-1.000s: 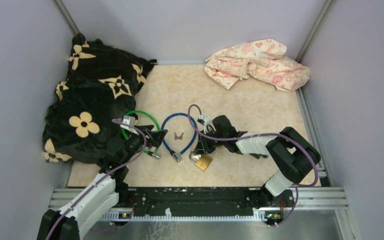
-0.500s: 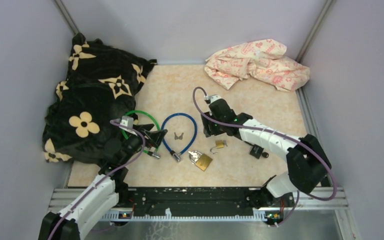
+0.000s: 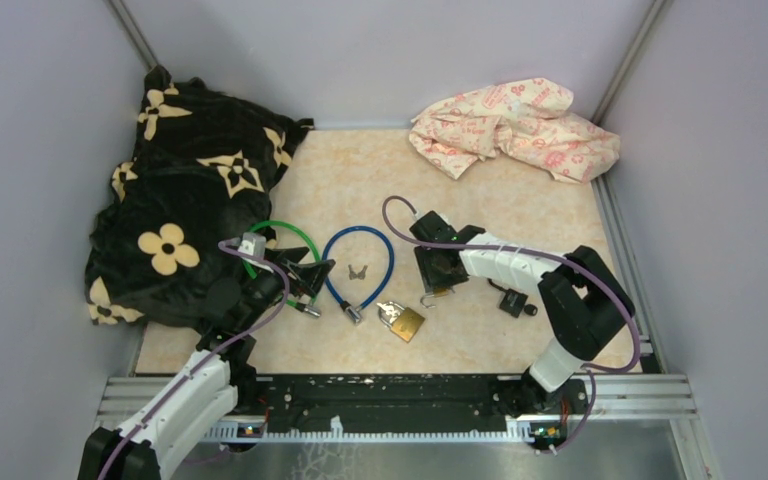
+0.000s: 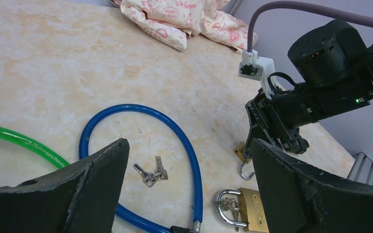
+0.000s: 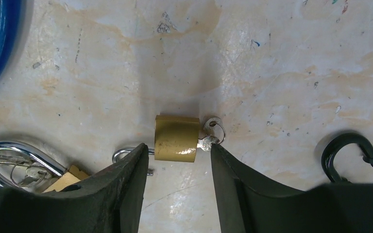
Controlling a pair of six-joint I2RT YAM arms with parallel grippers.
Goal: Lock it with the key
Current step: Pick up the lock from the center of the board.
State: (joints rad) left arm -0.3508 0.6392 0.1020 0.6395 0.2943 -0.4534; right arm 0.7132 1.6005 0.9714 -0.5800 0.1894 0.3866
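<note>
- Right now your right gripper (image 5: 178, 154) points down at the table (image 5: 281, 58) with its jaws apart and nothing clamped.
- The small padlock (image 5: 176, 138) lies flat on the table, just ahead of the gap between those jaws. You cannot tell from the wrist view whether the fingertips (image 5: 138, 160) touch it.
- Its key (image 5: 209, 138) sits in the end nearer 1 finger, ring attached. Its shackle (image 5: 126, 154) pokes out toward the other finger and looks open.
- Outside the jaws on the key side, well apart, lies a black padlock (image 5: 349, 150).
- Outside the jaws on the shackle side lies the big padlock (image 5: 63, 180), with keys hung on its shackle.
- Your left gripper (image 4: 189, 145) has its jaws wide apart and holds nothing.
- Ahead of that gap, 2 loose keys (image 4: 150, 172) lie on the table inside the loop of the blue cable (image 4: 126, 108).
- The green cable (image 4: 14, 141) runs past the outer side of 1 left finger.
- A black cloth covers the table's left side, close by your left gripper; a pink cloth sits far from both pairs of jaws, at the back right corner.
</note>
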